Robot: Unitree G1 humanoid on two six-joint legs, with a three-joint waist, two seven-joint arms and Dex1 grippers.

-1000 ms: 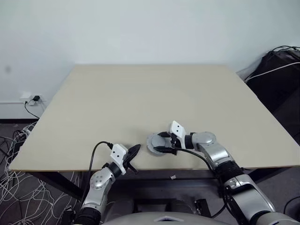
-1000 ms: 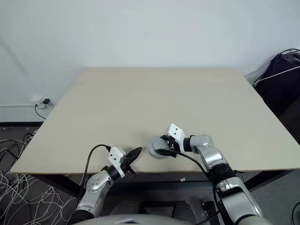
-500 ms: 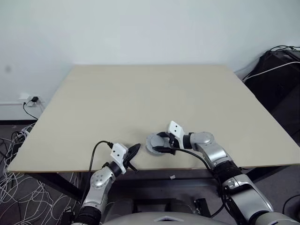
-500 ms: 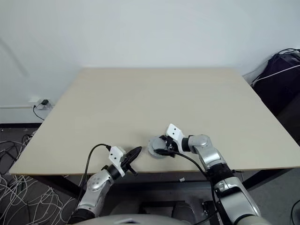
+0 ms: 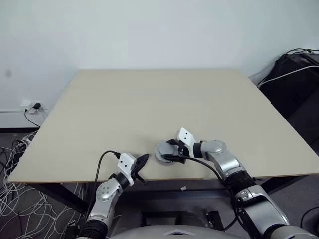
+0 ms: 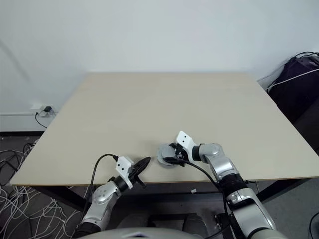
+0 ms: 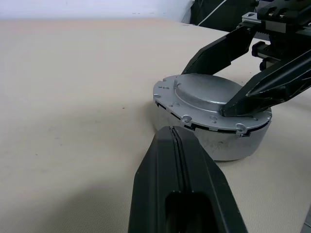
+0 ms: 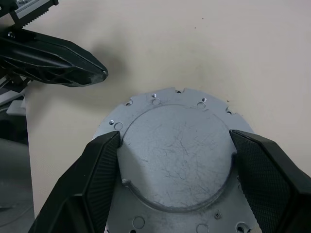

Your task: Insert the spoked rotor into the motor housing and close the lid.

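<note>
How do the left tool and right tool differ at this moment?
The left tool is shut, its fingers pressed together; the right tool stands wide, fingers either side of the lid. The left holds nothing beside the motor housing; the right straddles it. Both have black fingers.

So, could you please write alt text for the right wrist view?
The right gripper straddles the round silver lid on the motor housing, one black finger on each side. The shut left gripper points at it across the beige table.
</note>
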